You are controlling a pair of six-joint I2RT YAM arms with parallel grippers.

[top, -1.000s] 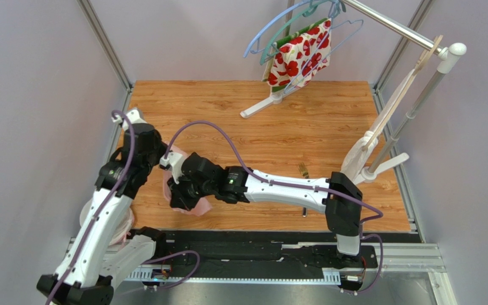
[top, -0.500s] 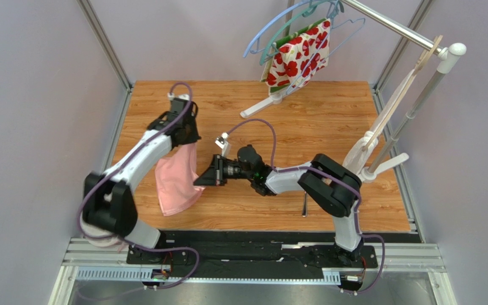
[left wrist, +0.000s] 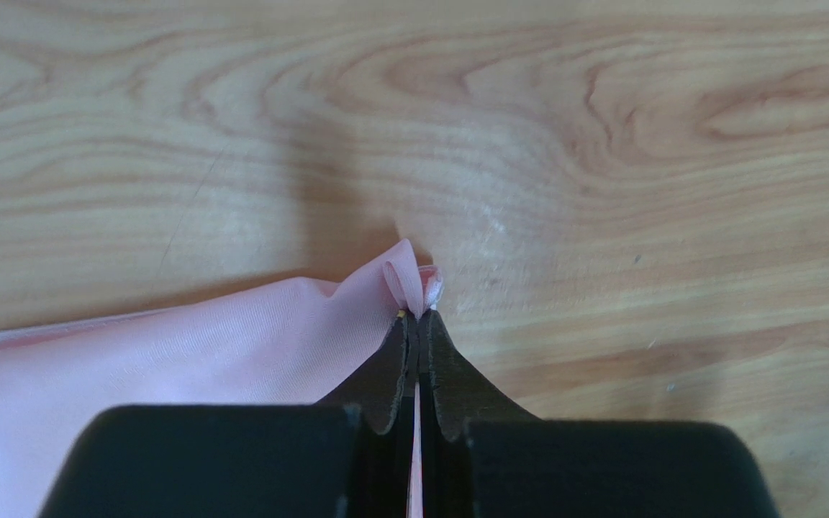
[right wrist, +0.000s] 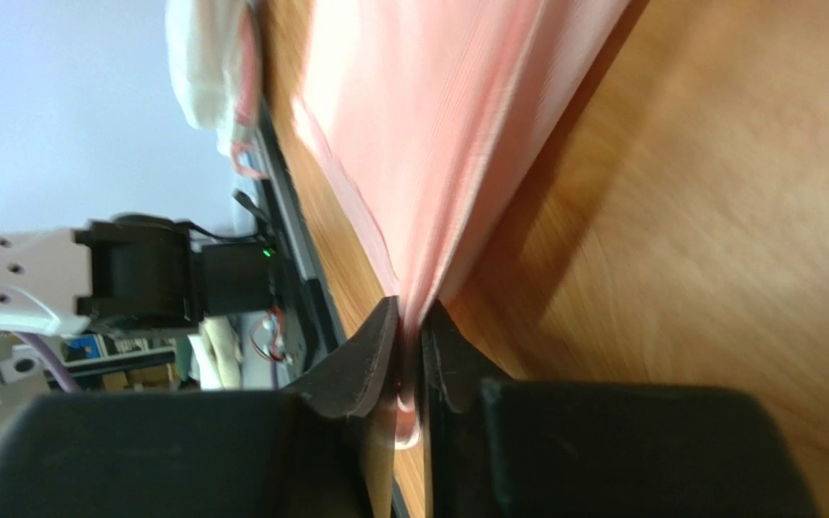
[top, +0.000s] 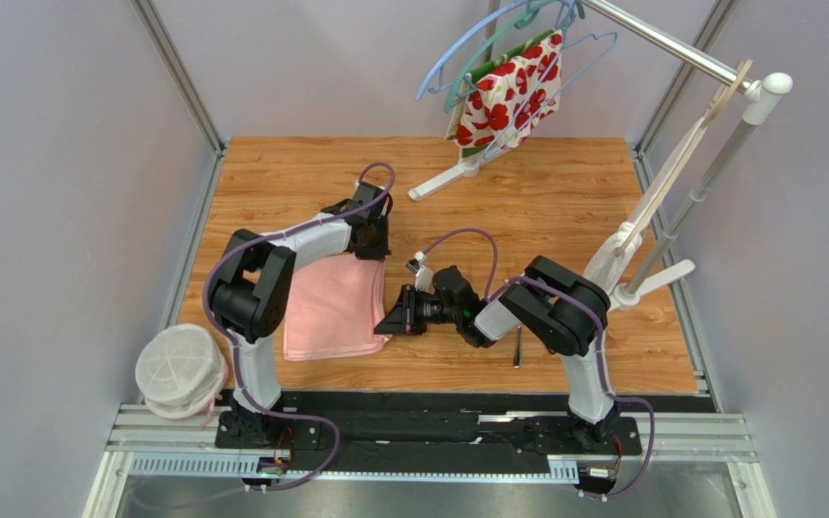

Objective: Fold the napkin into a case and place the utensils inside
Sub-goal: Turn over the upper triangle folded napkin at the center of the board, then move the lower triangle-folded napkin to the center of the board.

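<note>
My left arm is folded at the elbow low on the left of the table, the forearm running away from the base and to the right. My left gripper sits at the napkin's far right corner. In the wrist view its two fingers are pressed flat together, with a small curl of pink cloth nipped at their tips.

My right arm is doubled back on itself, elbow out to the right, the wrist lying low and level and pointing left. My right gripper meets the napkin's right edge down by the near corner. The wrist picture is smeared, but the fingers stand very narrow and the cloth runs straight into the slit between them, so it seems to be pinched there.

The napkin lies spread flat on the wood between my arms, left of centre. It is a little longer from far to near than across, and its long sides run away from my bases, leaning slightly left toward the near end.

The darker utensil lies on the wood by my right elbow, well apart from the napkin, pointing far to near
</note>
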